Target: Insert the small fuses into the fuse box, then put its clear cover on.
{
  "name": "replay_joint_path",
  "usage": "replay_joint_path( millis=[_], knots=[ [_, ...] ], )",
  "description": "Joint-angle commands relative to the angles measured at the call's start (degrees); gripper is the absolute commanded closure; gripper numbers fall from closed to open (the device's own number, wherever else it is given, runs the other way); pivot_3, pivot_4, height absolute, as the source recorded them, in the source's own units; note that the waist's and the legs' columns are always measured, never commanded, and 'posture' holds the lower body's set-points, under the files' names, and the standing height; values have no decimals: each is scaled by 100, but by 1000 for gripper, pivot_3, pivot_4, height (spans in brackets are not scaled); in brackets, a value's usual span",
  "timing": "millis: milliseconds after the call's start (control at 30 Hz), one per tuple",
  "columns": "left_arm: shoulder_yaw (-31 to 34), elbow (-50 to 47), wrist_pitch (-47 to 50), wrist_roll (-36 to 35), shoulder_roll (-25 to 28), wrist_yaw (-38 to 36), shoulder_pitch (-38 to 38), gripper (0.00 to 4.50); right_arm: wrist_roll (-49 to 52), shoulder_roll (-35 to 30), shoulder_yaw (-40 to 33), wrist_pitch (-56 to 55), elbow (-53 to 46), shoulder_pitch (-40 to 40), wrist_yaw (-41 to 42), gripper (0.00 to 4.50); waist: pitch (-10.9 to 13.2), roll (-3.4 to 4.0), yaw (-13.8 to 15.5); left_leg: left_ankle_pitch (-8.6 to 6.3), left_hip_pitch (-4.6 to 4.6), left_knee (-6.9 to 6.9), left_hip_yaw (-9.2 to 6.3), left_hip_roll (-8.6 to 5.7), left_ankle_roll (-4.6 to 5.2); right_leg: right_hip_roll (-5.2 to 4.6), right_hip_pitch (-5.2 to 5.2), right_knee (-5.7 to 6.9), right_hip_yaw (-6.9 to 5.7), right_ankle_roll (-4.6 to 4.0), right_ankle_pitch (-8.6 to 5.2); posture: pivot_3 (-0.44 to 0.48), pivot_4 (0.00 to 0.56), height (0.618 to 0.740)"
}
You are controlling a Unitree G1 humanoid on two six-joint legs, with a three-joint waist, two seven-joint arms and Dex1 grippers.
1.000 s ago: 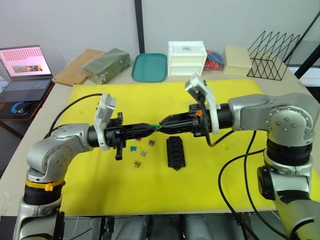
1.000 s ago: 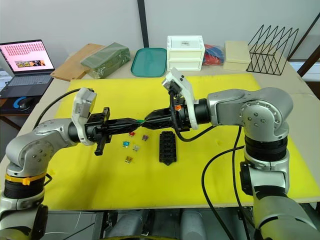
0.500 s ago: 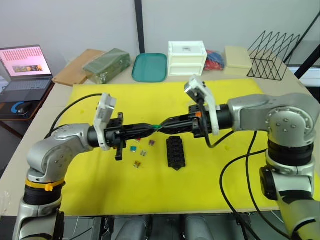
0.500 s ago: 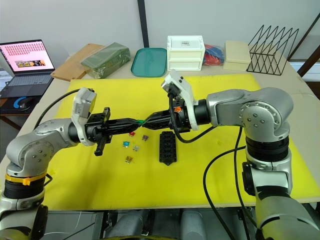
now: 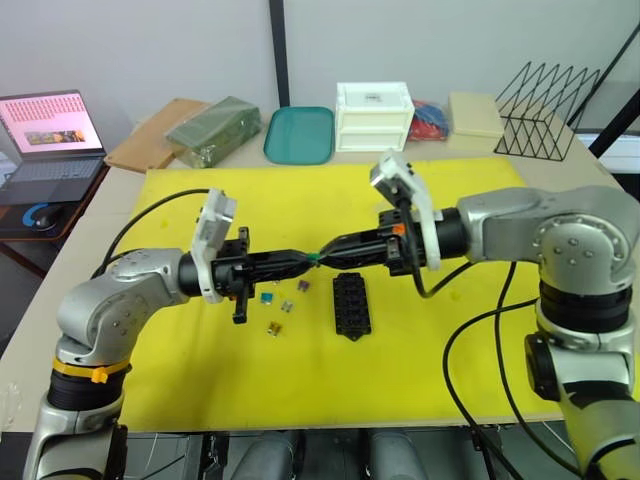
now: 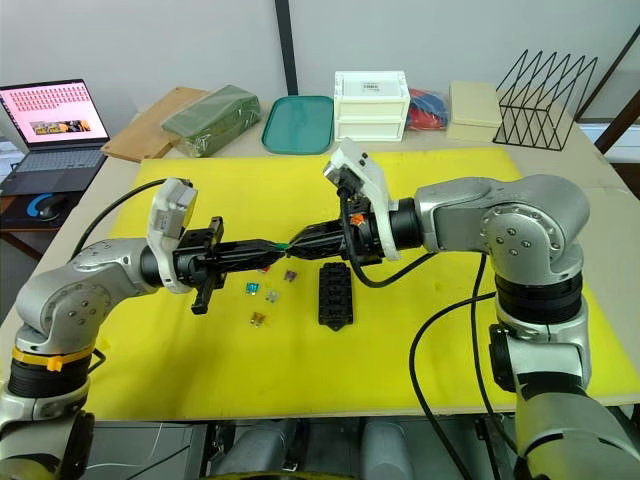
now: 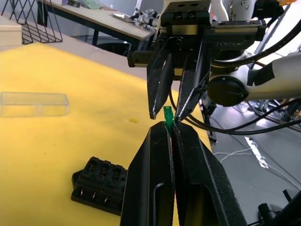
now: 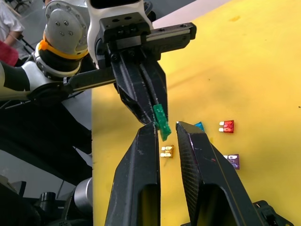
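I have both pincers meeting tip to tip above the middle of the yellow mat (image 5: pixel 420 340) on the counter. My left pincer (image 7: pixel 170 134) is closed tight on the green fuse (image 7: pixel 168 116), which sticks out past its fingertips. My right pincer (image 8: pixel 165 126) is parted a little, its two fingers on either side of that fuse, and I cannot tell whether they touch it. The fuse box (image 5: pixel 351 304) lies on the mat just below the meeting point, towards the counter's near edge. The red (image 8: pixel 226 126), purple (image 8: pixel 232 161), teal (image 8: pixel 199 125) and yellow (image 8: pixel 166 151) fuses lie loose on the mat beside the box, on its left. The clear cover (image 7: pixel 33 104) rests on the mat, well apart from the box.
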Motion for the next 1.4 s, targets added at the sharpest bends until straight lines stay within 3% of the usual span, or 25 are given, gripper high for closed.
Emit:
replay_joint_path(
  millis=[33, 100, 467, 600, 700, 800, 933, 1200, 1400],
  knots=[
    [2, -69, -132, -33, 41, 9, -4, 4500, 65, -67, -7, -133, -177, -46, 69, 4184, 0, 0, 5, 0, 0, 0, 0, 0, 0, 0, 0, 0, 0, 0, 0, 0, 150, 740],
    [-13, -66, -148, -23, 43, 4, 2, 4500, 69, -79, 15, -163, -178, -53, 83, 4445, 0, 0, 7, 0, 0, 0, 0, 0, 0, 0, 0, 0, 0, 0, 0, 0, 150, 740],
    [-263, 40, 6, 217, 237, 134, -35, 4500, 203, -56, -58, -127, -182, -185, 121, 4445, 0, 0, 6, 0, 0, -1, 0, 0, 0, 0, 0, -1, 0, 0, 0, 0, 150, 740],
    [-420, 157, 108, 372, 325, 307, -187, 3497, 35, -269, 146, -295, -346, -98, 268, 4500, 0, 0, 10, 0, 0, -1, 1, 0, 0, -1, 0, -1, 1, 0, 0, 0, 150, 740],
    [-526, 107, -44, 550, 565, 67, -118, 2447, -253, -571, 427, -651, -554, 54, 490, 4500, 0, 0, 3, 0, -1, -4, 1, 0, 0, 1, -4, -1, 1, 0, 0, 0, 150, 740],
    [-927, 36, -572, 1072, 924, -395, 205, 1388, -921, -1158, 962, -1502, -906, 490, 957, 4500, 0, 0, 5, 0, -1, -6, 1, 0, 0, 1, -4, -3, 1, 0, 0, 0, 150, 740],
    [-1295, 28, -1101, 1525, 884, -485, 503, 25, -2003, -1539, 1393, -3158, -1163, 1300, 1406, 4500, 1, -1, 19, 0, -1, -7, 6, 0, 1, 0, -3, -9, 2, 1, 0, 0, 150, 740],
    [-1762, 86, -1818, 2258, 675, -379, 726, 25, -2870, -1663, 1384, -4678, -1095, 2436, 1821, 4500, 1, -1, 36, 0, 0, -6, 6, 1, 1, 0, -1, -10, 2, 1, 0, 0, 150, 740],
    [-1865, 171, -2011, 2541, 435, -291, 618, 25, -3220, -1650, 1358, -5175, -742, 2758, 2038, 4500, 2, -1, 35, 0, 2, -6, 5, 1, 0, 2, 1, -11, 2, 1, 0, 0, 150, 740]
  ],
)
